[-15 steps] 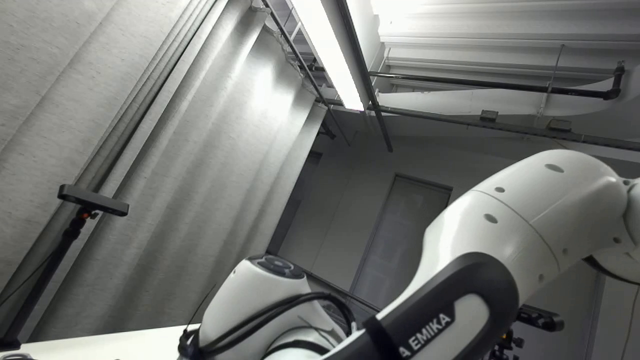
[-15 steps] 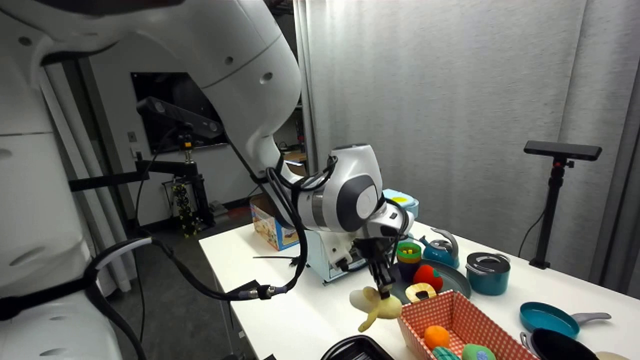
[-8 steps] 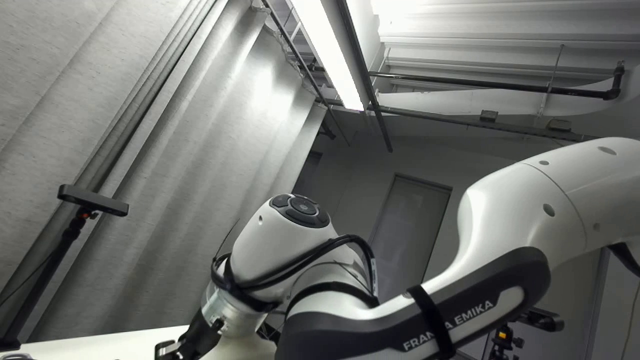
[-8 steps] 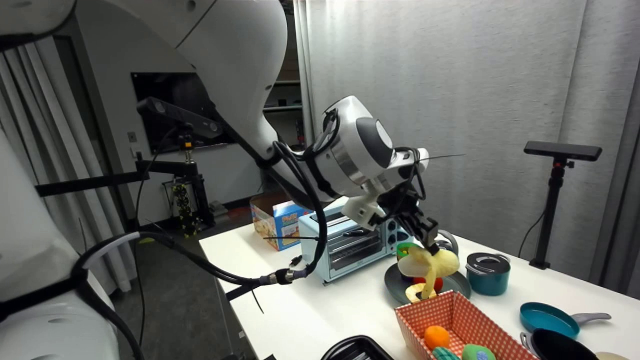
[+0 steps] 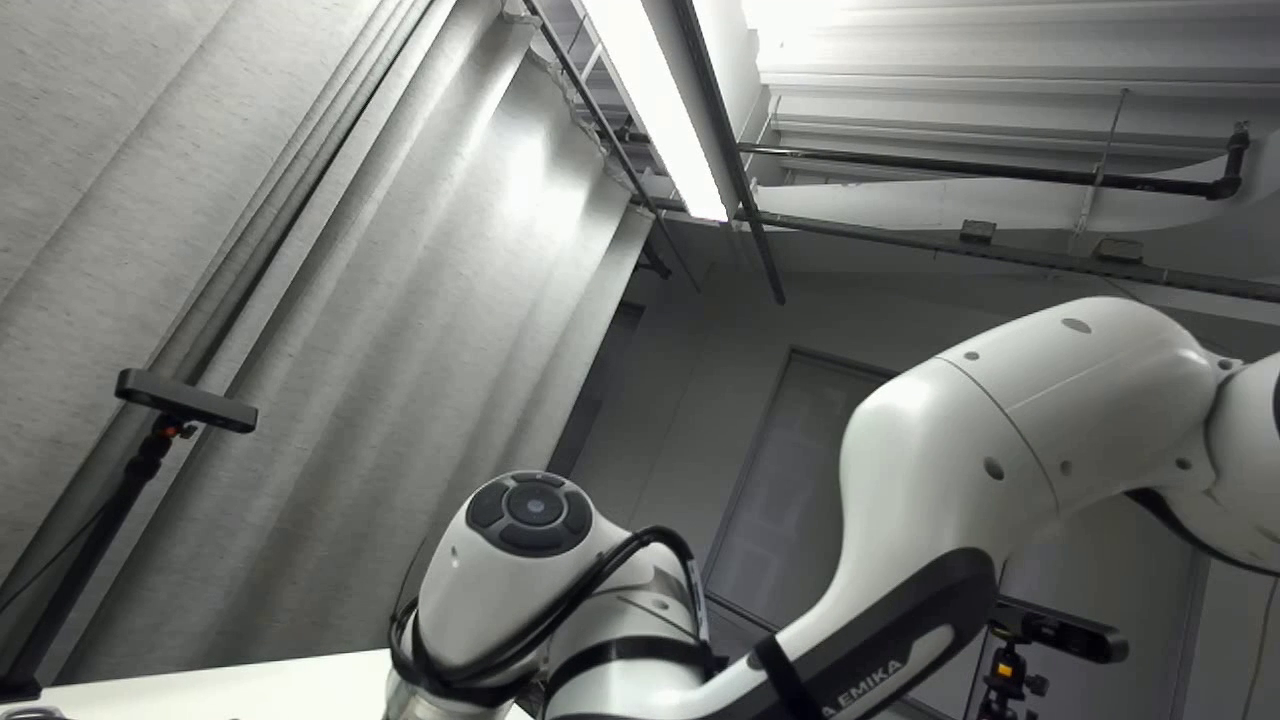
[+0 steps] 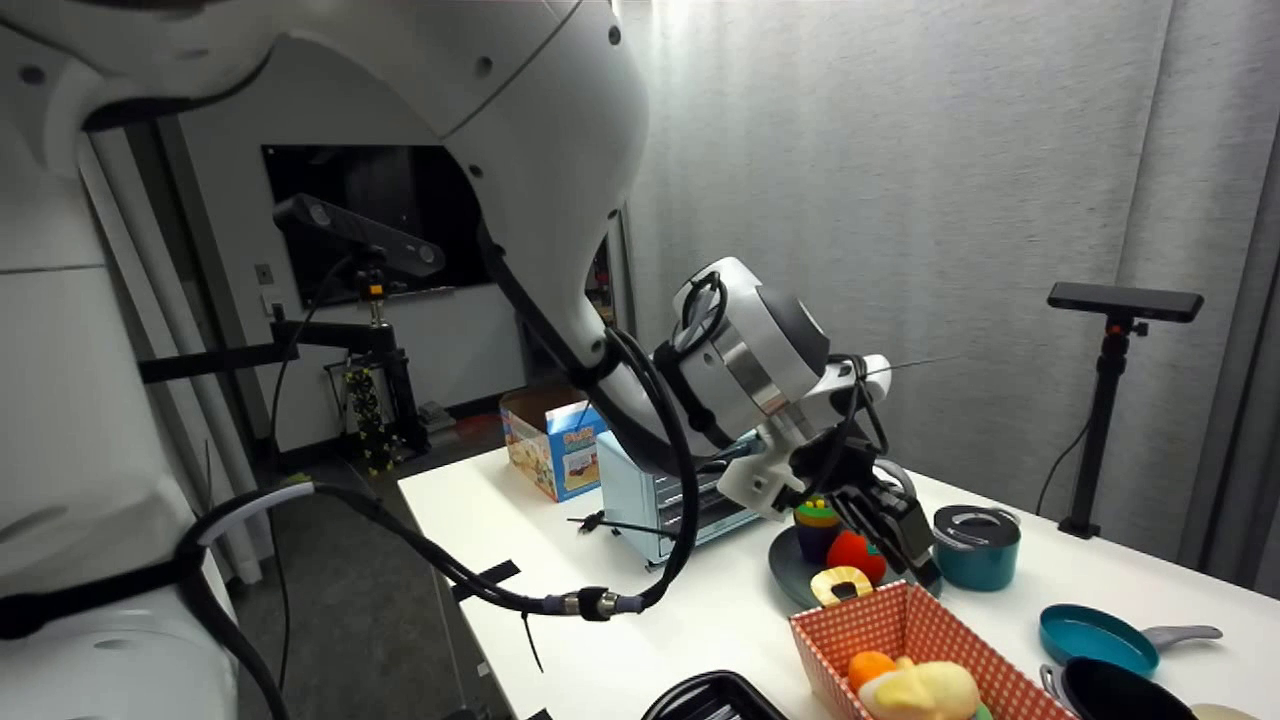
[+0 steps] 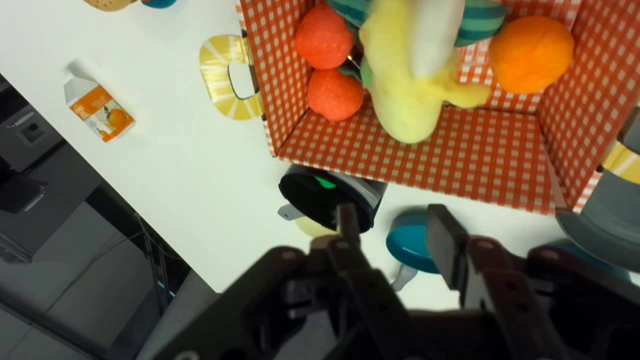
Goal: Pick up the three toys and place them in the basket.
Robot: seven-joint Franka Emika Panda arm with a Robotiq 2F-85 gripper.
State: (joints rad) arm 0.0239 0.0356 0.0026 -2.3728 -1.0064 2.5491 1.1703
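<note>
yellow toy (image 7: 405, 112) lies in the basket (image 7: 465, 160), apart from the end effector (image 7: 394, 214); jaws spread

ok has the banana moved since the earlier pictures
Yes, down: in an exterior view, the banana went from higher than the basket to inside it.

White arm (image 6: 560, 165) arched, wrist (image 6: 770, 335) tilted, black pincer (image 7: 394, 219) slanting down, its two sides apart

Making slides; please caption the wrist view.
Open gripper; yellow toy in the checked basket, orange-and-white carton outside it.
</note>
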